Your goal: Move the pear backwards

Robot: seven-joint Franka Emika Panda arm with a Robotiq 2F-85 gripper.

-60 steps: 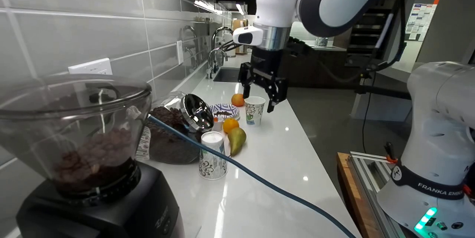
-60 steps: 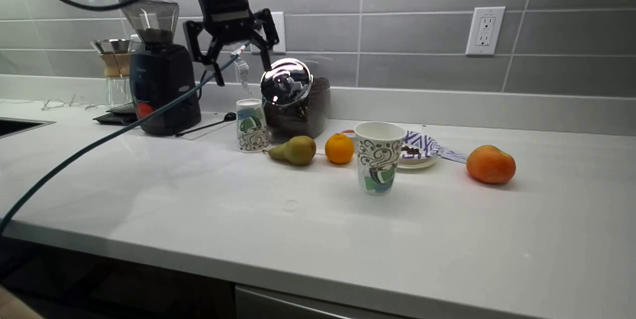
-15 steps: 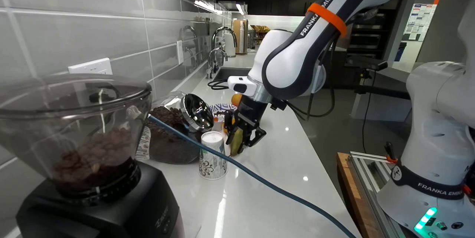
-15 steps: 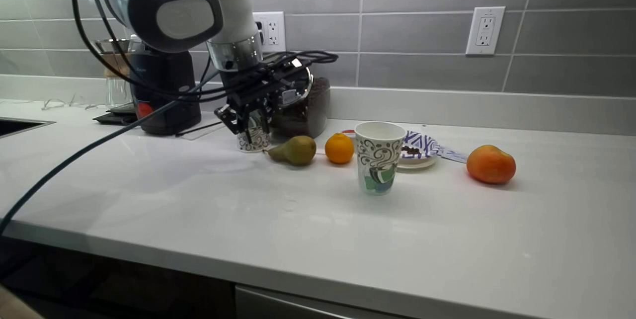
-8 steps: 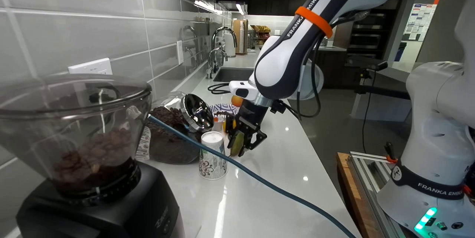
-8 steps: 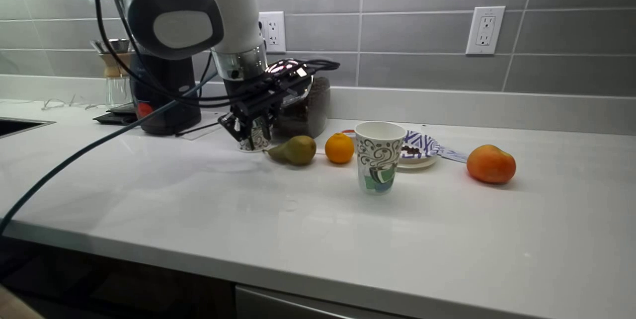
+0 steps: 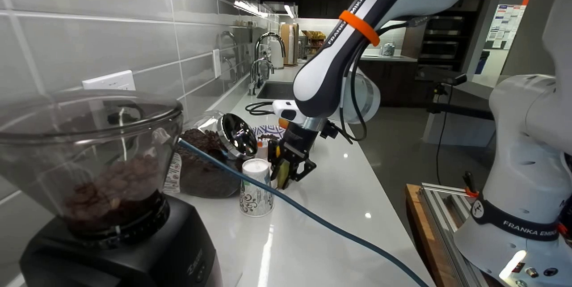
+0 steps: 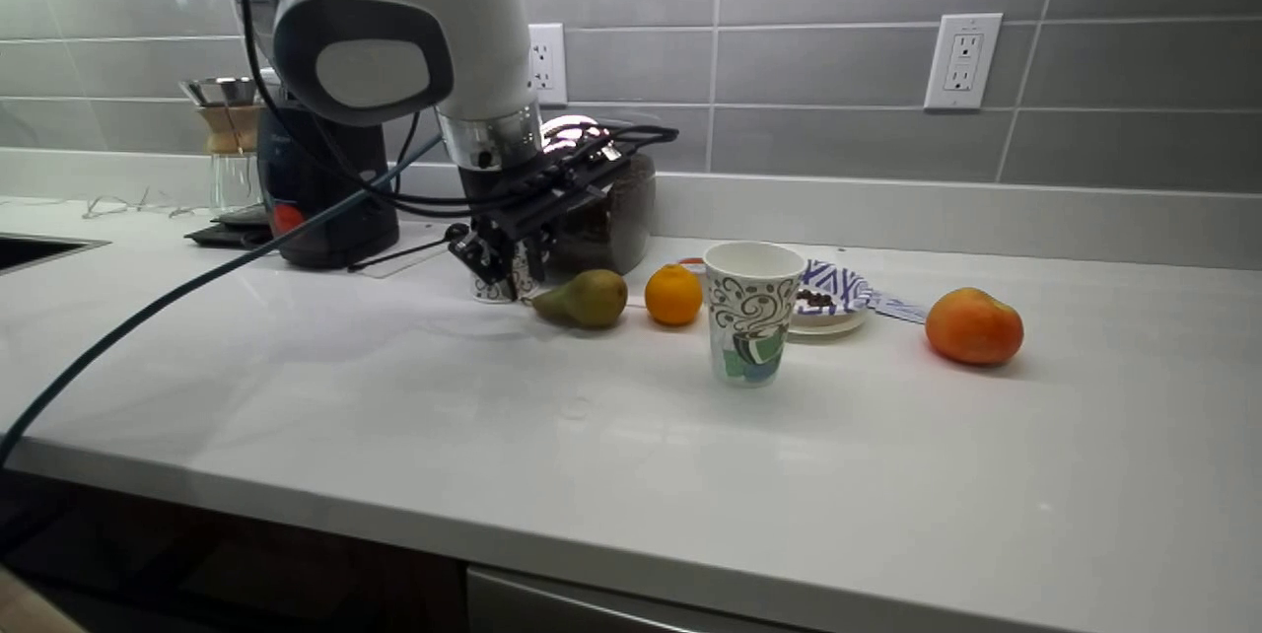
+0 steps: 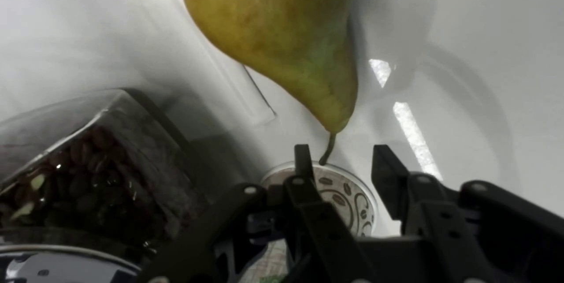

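**White counter (image 8: 838, 495), grey-tiled wall (image 8: 818, 140), one pear (image 8: 582, 299) near one spread gripper (image 9: 343, 155)**

In the wrist view the gripper juts in from between five and six o'clock, its two fingers (image 9: 304, 164) parted. The pear lies on its side at twelve o'clock, stem (image 9: 328, 148) towards six, and the stem's tip shows in the gap; I cannot tell whether a finger touches it.

In an exterior view, take the pear as the dial's centre. The gripper is between nine and ten, by the stem end. At three o'clock sit one orange (image 8: 673, 295), just beside the pear, and one larger, redder fruit (image 8: 974, 326), well apart: three fruits, counting the pear. Between those two, also at three, are one upright paper cup (image 8: 753, 327) and one blue-patterned plate (image 8: 838, 278). A second paper cup (image 7: 255, 200), partly hidden by the gripper, stands at nine. One jar of dark beans (image 8: 621, 229) is at one o'clock, one coffee grinder (image 7: 125, 238) at ten.
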